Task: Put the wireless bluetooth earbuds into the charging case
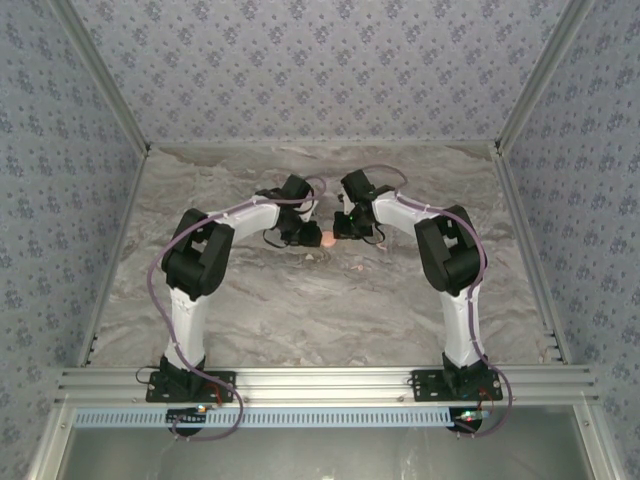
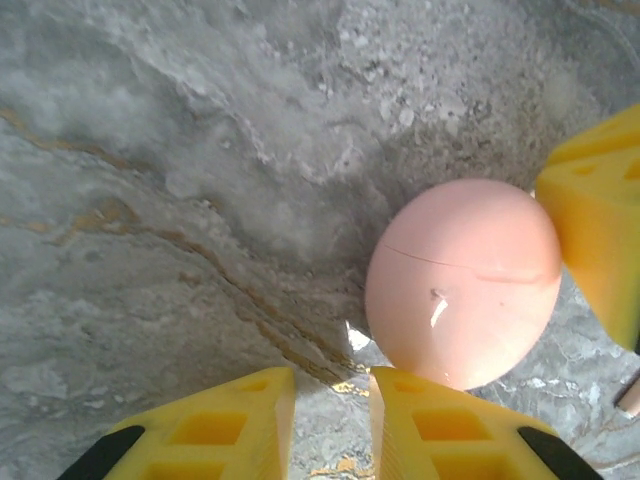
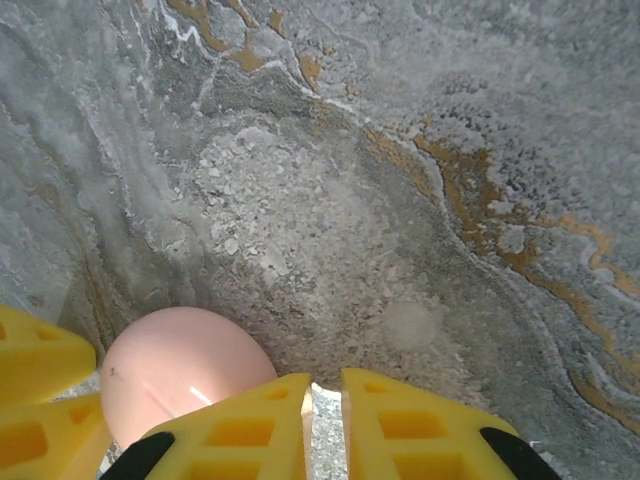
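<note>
Yellow jaws of the left gripper (image 2: 332, 385) are standing a little apart at the bottom of the left wrist view, pinching nothing, with only bare surface (image 2: 150, 200) showing in the gap. The right gripper (image 3: 327, 385) is holding its jaws almost pressed together, likewise empty.

Between the two, the pink charging case (image 2: 462, 285) is lying on the grey marbled surface, right of centre in the left wrist view and at the lower left of the right wrist view. One right finger (image 2: 598, 215) is sitting against its upper right edge; whether it is touching I cannot tell. From above, the case is showing as a small pink dot between the two wrists, just above the middle of the frame.

A thin seam (image 2: 450, 268) is running across the shell and looks closed, so the lid probably needs lifting first. A pinkish sliver (image 2: 630, 395) at the right edge may be one of the earbuds, but it is cut off too much to say.

The case is looking smooth, glossy and egg-round: likely light, stiff and slippery, prone to squirting out of a pinch. Taking it across its widest part, below the seam, seems safest. Any earbuds will be tiny, hard and easily flicked away.
</note>
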Controlling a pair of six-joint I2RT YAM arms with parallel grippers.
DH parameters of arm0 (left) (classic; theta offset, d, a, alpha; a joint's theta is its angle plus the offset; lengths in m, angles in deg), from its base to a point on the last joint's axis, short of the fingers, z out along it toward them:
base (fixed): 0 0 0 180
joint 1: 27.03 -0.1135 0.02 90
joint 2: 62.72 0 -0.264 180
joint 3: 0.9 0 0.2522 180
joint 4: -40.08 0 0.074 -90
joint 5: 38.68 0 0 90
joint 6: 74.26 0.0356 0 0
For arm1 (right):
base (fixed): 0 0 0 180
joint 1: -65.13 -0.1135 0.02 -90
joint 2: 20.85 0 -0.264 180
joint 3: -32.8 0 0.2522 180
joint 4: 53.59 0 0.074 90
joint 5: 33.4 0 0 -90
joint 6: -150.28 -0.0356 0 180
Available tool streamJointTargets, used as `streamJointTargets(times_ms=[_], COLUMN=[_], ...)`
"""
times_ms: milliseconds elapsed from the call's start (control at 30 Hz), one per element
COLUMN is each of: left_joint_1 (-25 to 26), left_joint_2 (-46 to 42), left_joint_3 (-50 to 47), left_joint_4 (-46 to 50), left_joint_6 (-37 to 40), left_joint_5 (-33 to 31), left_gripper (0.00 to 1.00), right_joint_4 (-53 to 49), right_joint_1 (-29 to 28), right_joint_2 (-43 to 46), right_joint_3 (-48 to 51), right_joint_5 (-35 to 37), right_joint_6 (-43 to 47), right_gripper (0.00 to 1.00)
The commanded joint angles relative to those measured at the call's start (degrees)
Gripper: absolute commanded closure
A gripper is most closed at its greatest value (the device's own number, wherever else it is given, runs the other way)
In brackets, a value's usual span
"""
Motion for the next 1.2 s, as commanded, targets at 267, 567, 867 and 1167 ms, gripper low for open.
streamJointTargets(times_ms=[267,567,867,1167], left_joint_1=[1.11,0.97,0.85,0.86], left_joint_2=[-3.32,-8.95,-19.03,-25.51], left_joint_3=[-2.4,-4.97,-11.0,-16.61], left_joint_4=[0.33,0.13,-0.28,-1.2], left_joint_6=[-0.62,-0.29,0.47,-0.23], left_joint_5=[2.99,0.96,-1.93,-5.87], left_gripper=[0.7,0.68,0.64,0.62], right_joint_4=[-4.47,-4.47,-7.39,-8.52], right_joint_1=[0.43,2.34,7.33,6.84], right_joint_2=[-1.12,5.72,13.49,18.48], right_joint_3=[-3.81,0.57,9.65,17.0], right_joint_5=[2.66,4.78,7.42,-0.52], right_joint_6=[3.15,3.82,8.47,12.04], right_gripper=[0.78,0.75,0.68,0.59])
